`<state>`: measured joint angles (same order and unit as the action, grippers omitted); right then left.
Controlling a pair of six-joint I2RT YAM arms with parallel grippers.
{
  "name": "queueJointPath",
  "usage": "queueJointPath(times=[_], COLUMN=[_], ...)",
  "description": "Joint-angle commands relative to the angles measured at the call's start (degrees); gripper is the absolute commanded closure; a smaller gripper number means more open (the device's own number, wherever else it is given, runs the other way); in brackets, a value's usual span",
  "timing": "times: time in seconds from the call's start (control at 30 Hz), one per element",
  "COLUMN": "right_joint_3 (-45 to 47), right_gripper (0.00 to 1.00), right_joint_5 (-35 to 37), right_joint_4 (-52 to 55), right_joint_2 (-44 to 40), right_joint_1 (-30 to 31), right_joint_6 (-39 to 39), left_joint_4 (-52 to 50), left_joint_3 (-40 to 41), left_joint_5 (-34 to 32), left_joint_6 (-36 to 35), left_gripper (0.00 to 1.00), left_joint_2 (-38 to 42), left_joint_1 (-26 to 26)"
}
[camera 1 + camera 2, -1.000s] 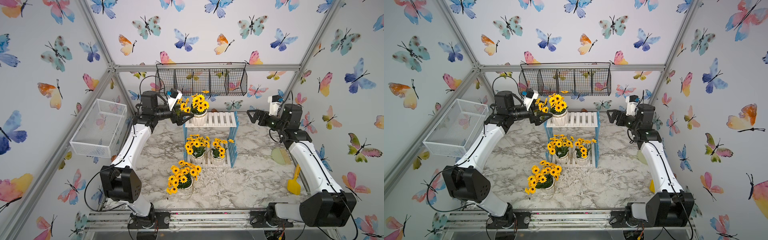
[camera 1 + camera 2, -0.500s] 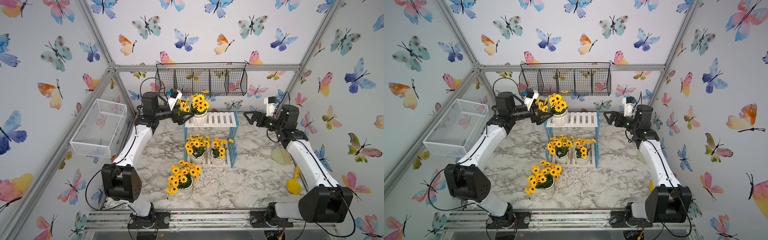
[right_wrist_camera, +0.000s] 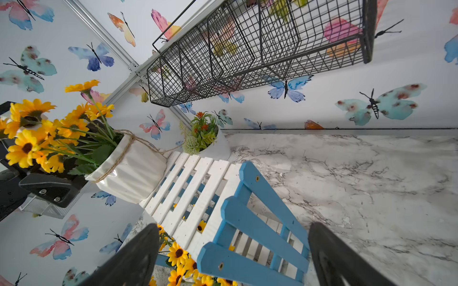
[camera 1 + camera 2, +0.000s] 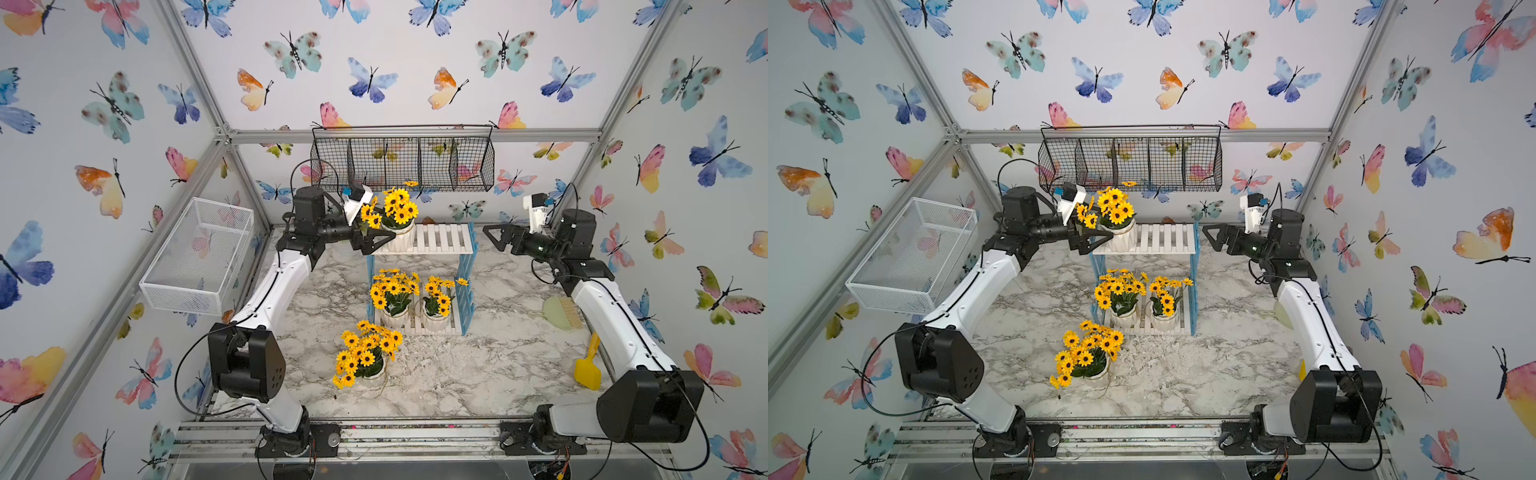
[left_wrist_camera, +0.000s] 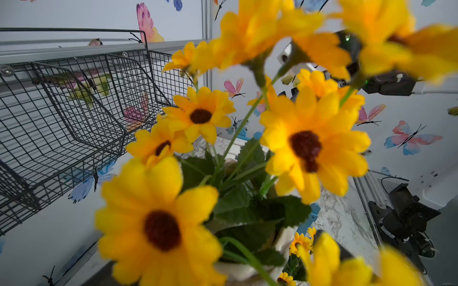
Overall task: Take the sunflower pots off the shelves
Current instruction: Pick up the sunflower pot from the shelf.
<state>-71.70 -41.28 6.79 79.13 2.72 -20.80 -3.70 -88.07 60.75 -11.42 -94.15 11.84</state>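
Observation:
The shelves [image 4: 440, 240] stand mid-table, white boards in blue side frames. One sunflower pot [image 4: 400, 239] sits at the left end of the top board. My left gripper [image 4: 376, 242] is open around that pot, a finger [image 3: 49, 190] lying beside it. In the left wrist view its blooms [image 5: 304, 148] hide most of the jaws. Two sunflower pots [image 4: 392, 318] [image 4: 434, 321] stand on the lower board. Another sunflower pot [image 4: 374, 371] sits on the marble in front. My right gripper [image 4: 492, 239] hangs open to the right of the top board, holding nothing, and its fingertips [image 3: 148, 237] frame the blue side frame [image 3: 260, 222].
A black wire basket [image 4: 403, 164] hangs on the back wall above the shelves. A white mesh basket [image 4: 199, 257] is fixed to the left wall. A white pot with orange-red flowers [image 3: 205, 136] stands behind the shelves. A green brush [image 4: 559, 313] and a yellow shovel [image 4: 588, 365] lie at the right.
My right arm has reached a little further left towards the shelves, jaws wide. My left gripper has edged in around the top pot. The pots have not moved.

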Motion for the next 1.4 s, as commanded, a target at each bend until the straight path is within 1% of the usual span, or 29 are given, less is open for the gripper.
queueJointPath(times=[0.0,0.3,0.6,0.73,0.93,1.17,1.37], right_joint_3=[-0.20,-0.19,-0.01,-0.17,-3.08,-6.09,-9.27], right_gripper=[0.05,0.06,0.06,0.06,0.07,0.08,0.08], right_joint_5=[-2.17,-2.92,-3.21,-2.45,-1.39,-6.34,-11.37], right_joint_4=[-1.75,-2.13,-2.52,-2.39,1.49,2.30,1.50], right_joint_2=[0.91,1.98,2.86,2.56,1.34,0.45,2.29], right_joint_1=[0.44,1.55,2.70,3.17,3.34,4.16,7.90], right_joint_6=[-0.82,-1.00,-1.35,-1.23,1.06,0.77,-0.59], left_joint_4=[0.78,1.77,8.39,9.32,9.77,9.83,8.33], left_joint_3=[0.05,-0.96,1.12,1.37,1.41,1.57,0.92], left_joint_5=[1.73,1.78,2.17,2.30,2.49,3.37,3.35], left_joint_6=[-0.47,-0.11,3.92,4.61,4.81,4.66,3.62], left_gripper=[0.02,0.02,0.02,0.02,0.02,0.02,0.02], left_joint_2=[-1.05,-2.52,-1.95,-2.22,-2.46,-3.02,-3.47], left_joint_1=[0.80,2.74,2.84,2.91,3.19,3.37,3.38])
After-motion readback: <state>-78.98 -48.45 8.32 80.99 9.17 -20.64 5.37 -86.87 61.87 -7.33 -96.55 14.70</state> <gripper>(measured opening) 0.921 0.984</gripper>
